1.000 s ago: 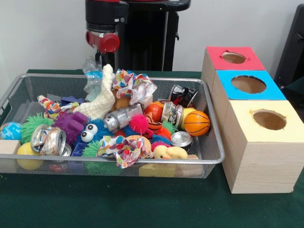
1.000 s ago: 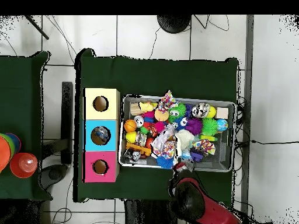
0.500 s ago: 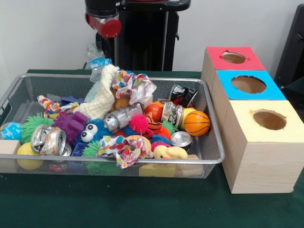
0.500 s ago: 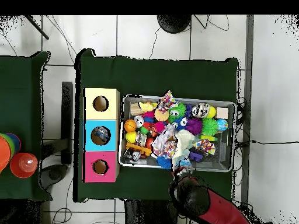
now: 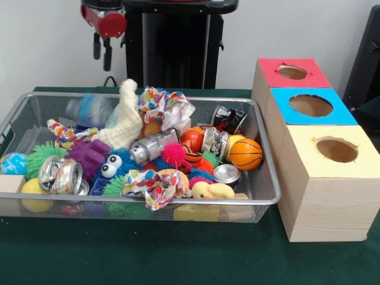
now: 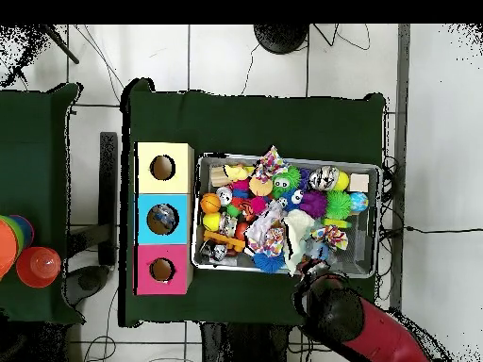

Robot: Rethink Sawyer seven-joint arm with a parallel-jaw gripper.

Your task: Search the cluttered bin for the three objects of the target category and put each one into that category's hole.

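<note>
A: Where is the claw?

B: The gripper (image 5: 101, 52) hangs by the bin's far rim, under the arm's red wrist. Its two dark fingers (image 5: 107, 57) point down, spread apart, with nothing between them.

A: And what lies near it?

B: A blurred clear plastic bottle with a blue label (image 5: 89, 108) sits inside the silver wire mesh bin (image 5: 261, 155), apart from the fingers, just beside a cream knitted cloth (image 5: 123, 122) that rises to a peak.

A: The rest of the bin?

B: Crumpled confetti-patterned paper (image 5: 166, 105), a crushed silver can (image 5: 151, 145), an orange toy basketball (image 5: 245, 154), a yellow rubber duck (image 5: 212, 190) and a blue plush with googly eyes (image 5: 96, 159) are heaped together.

A: And the holes?

B: Three wooden boxes stand in a row touching the bin's side: a red-topped box (image 5: 293, 72), a blue-topped box (image 5: 311, 105) and a yellow-topped box (image 5: 335, 150), each with one round hole. In the overhead view the blue-topped box's hole holds something.
</note>
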